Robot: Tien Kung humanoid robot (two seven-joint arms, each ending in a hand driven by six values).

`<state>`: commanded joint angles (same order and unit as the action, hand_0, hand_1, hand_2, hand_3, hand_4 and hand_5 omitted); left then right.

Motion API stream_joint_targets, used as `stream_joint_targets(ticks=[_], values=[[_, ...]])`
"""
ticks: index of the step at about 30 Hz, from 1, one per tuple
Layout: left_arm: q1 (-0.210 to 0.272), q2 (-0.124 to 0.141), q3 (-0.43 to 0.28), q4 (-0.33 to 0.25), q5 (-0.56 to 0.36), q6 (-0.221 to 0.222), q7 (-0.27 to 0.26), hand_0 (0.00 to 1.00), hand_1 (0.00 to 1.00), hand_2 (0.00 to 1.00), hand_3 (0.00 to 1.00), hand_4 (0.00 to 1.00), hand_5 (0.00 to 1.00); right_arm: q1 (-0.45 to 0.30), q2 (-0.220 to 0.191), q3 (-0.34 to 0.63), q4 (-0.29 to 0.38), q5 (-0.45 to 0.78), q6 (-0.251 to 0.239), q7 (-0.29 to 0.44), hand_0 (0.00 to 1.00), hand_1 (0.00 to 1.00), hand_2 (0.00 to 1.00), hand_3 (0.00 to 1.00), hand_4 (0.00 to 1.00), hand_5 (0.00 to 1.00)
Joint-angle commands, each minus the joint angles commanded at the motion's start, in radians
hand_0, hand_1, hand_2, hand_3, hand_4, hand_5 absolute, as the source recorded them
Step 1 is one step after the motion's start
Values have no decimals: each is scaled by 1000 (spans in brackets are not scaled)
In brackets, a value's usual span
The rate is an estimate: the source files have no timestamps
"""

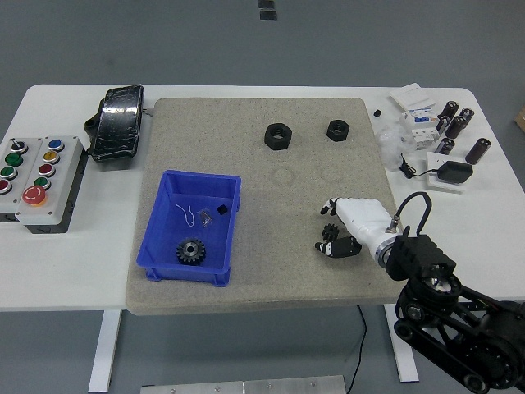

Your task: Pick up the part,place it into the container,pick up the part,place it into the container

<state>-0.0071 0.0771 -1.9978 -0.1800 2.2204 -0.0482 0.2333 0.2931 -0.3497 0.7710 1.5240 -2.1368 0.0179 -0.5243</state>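
Observation:
A small black gear [330, 232] lies on the grey mat [246, 123], right of centre. My right hand [328, 226], white with black fingertips, reaches in from the lower right and brackets this gear. Its fingers [330, 205] sit just beyond the gear and its thumb [330, 248] just short of it, still spread and not clamped. The blue container [156, 223] stands on the mat's left side. A larger black gear [190, 250] and a few small bits lie inside it. My left arm does not show.
Two black hex nuts [277, 135] [337, 129] lie at the mat's far side. A button box [41, 172] and a black wrapped bundle [117, 123] are at the left. Cylinders, a breaker and an adapter [447, 135] crowd the far right.

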Motion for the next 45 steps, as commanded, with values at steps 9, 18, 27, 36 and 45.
stream_joint_targets(ticks=[9,18,27,36,45], values=[[-1,-1,3,0,-4,-2,0,669,683,658,629,699,342,-2,-6,-5,-12,-13,-16,13,331,485,585,678,603,301],[-3,-1,1,0,-8,-7,-4,669,683,665,597,699,366,-5,-13,-16,-15,-7,-23,22,304,464,407,588,567,282],[-2,0,-4,0,-8,-8,-7,669,683,673,599,707,396,-6,-17,-21,-12,-3,-27,27,303,467,382,554,565,287],[-3,0,-2,0,-12,-6,-10,670,683,674,606,715,425,-6,-19,-21,-19,-6,-40,34,300,469,361,424,545,283],[-2,-1,-2,0,-13,-3,-11,670,683,674,611,712,420,55,2,-39,-17,9,-64,42,296,470,358,417,537,283]])
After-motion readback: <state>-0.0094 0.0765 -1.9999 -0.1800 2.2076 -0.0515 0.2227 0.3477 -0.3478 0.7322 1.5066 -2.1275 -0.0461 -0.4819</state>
